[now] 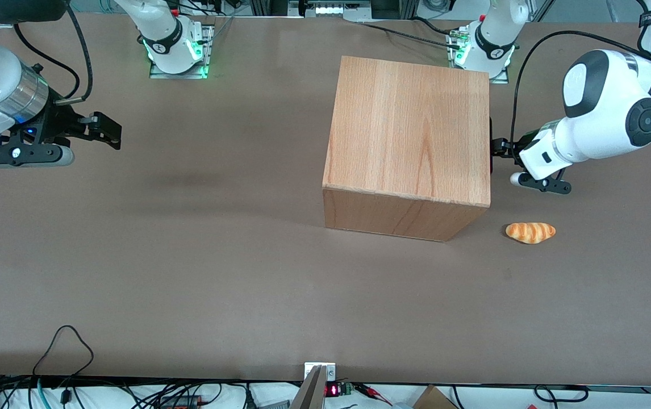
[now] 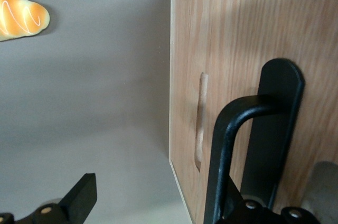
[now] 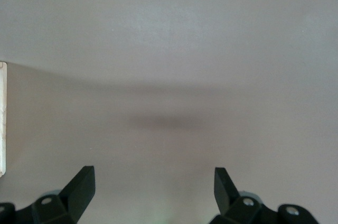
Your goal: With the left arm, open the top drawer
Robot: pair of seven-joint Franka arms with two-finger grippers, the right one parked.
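The wood-grain cabinet stands on the table with its drawer front turned toward the working arm's end. No drawer sticks out of it. The left arm reaches in level from that end, and its gripper is up against the drawer front. Seen from the left wrist, the pale-wood front of the top drawer fills much of the view, with its black bar handle close by. The gripper is open. One finger hangs over bare table, and the handle lies across the other and hides it.
An orange bread roll lies on the brown table, nearer the front camera than the gripper and beside the cabinet's corner. Cables and arm bases line the table's edges.
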